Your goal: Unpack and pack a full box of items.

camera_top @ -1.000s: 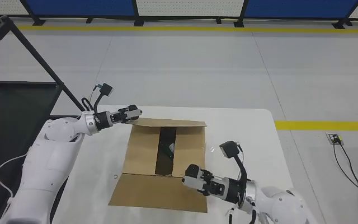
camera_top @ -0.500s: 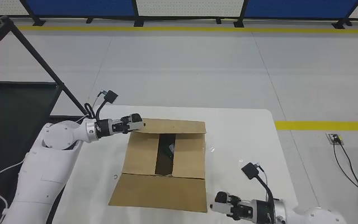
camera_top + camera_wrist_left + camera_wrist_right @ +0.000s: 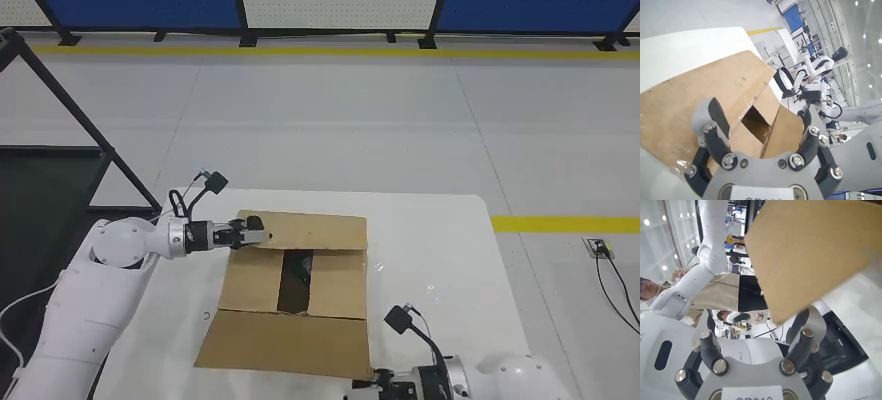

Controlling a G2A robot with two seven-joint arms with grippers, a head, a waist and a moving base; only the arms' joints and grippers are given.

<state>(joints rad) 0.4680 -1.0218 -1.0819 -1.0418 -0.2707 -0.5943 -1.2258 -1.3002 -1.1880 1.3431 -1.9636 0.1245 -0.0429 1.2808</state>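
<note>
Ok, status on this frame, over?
Left gripper open over far-left corner of brown cardboard box. Right gripper open at near flap corner. Inner flaps cover most of the opening.

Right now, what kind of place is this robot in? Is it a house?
Not a house; probably a robot lab or test hall. There are yellow painted floor lines, blue partition panels and other white humanoid robots at workstations behind.

Box [image 3: 340, 285] on table [image 3: 440, 230] — left tool [image 3: 258, 229] at its far-left corner.
</note>
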